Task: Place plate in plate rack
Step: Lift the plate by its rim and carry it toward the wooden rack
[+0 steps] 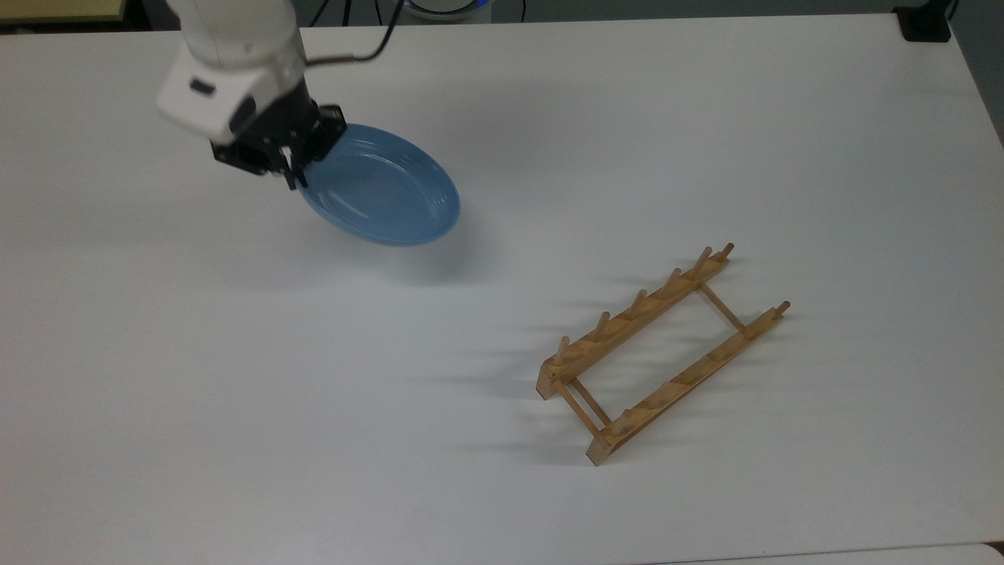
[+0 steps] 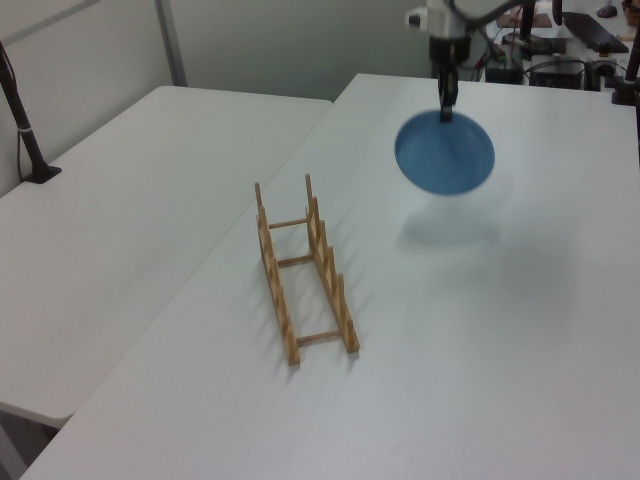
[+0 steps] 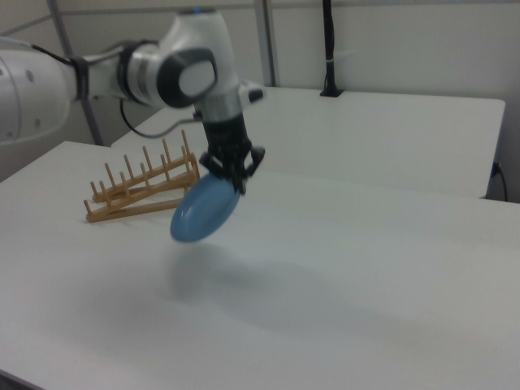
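The light-blue plate [image 1: 380, 187] [image 2: 445, 153] [image 3: 203, 210] hangs tilted in the air above the table, its shadow on the white top below it. My gripper [image 1: 300, 165] [image 2: 445, 110] [image 3: 232, 180] is shut on the plate's rim at its upper edge. The light-wood plate rack [image 1: 659, 351] [image 2: 303, 270] [image 3: 142, 188] stands with nothing in it, well apart from the plate, toward the top view's lower right.
The white table [image 1: 235, 408] carries the rack. A second white table [image 2: 110, 230] adjoins it at the left view's left. A black post [image 2: 22, 120] [image 3: 329, 49] stands on that second table. A dark mount [image 1: 925, 23] sits at the top view's upper right corner.
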